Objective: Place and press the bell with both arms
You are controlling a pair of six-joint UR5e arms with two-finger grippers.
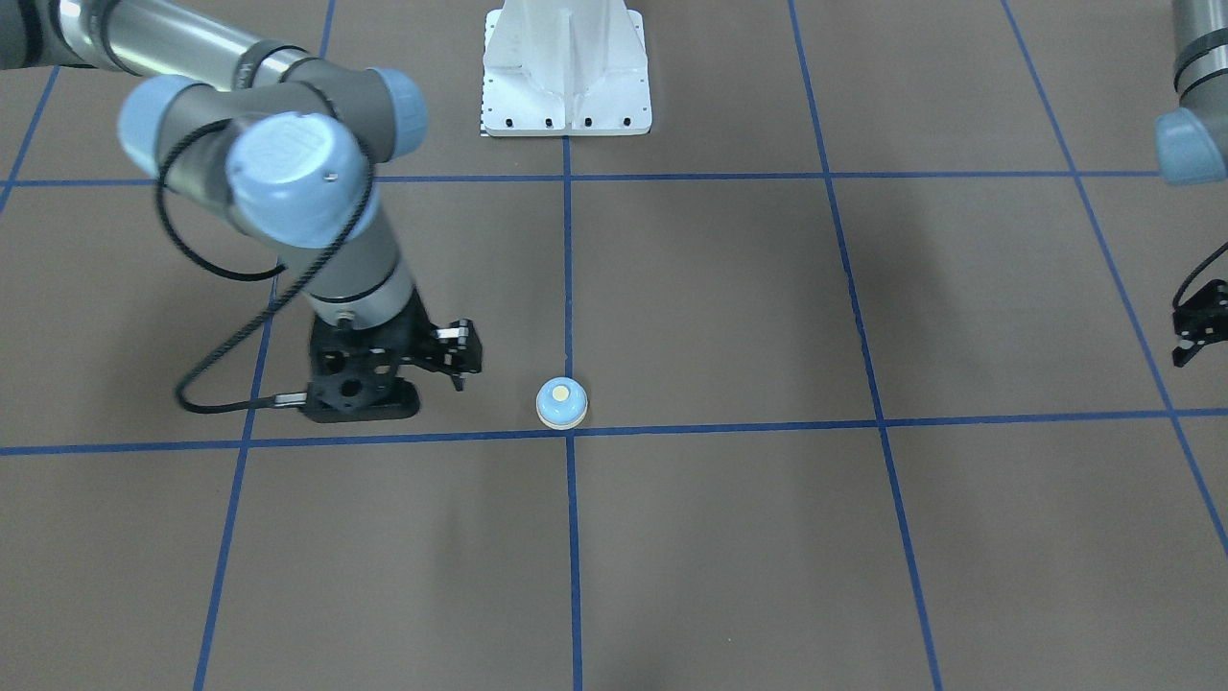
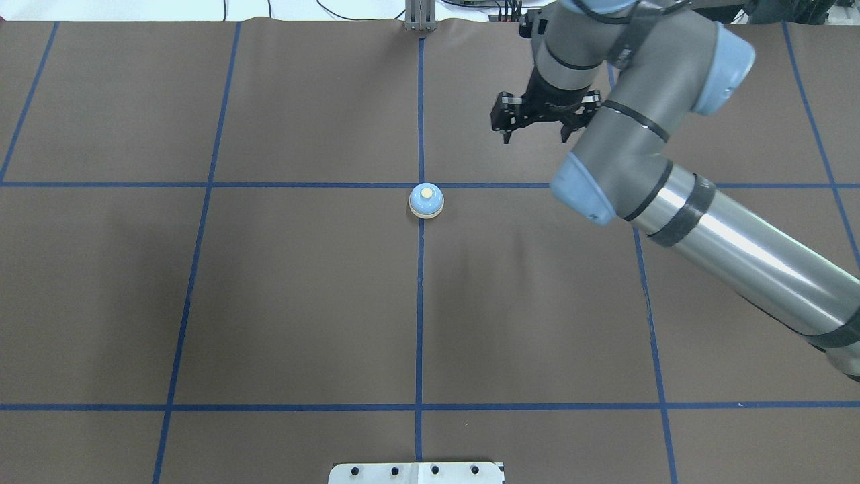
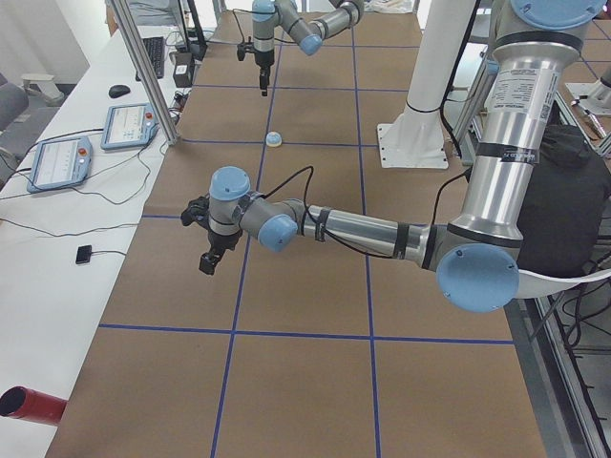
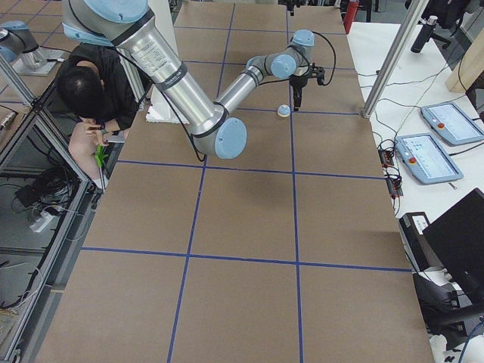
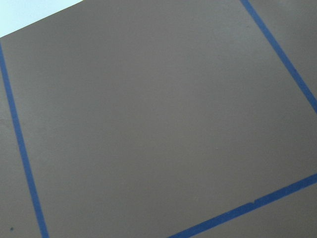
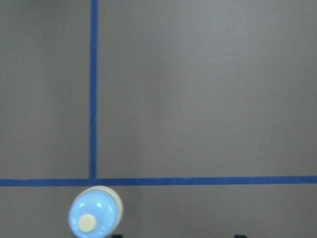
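Grip the bell (image 2: 426,199), probably light, rigid and slick-domed, low across its sides; right gripper (image 2: 535,136) is open, empty; left gripper (image 1: 1192,344) opening cannot be told.

- Bell (image 2: 426,200): light-blue dome, cream button on top, cream base ring. Upright, unheld, near centre of the overhead view.
- Right arm (image 2: 672,195): enters from the right edge. Its gripper (image 2: 535,131) points down, fingers spread, up and right of the bell, apart from it.
- Left arm (image 1: 1194,96): right edge of the front view, well apart from the bell.
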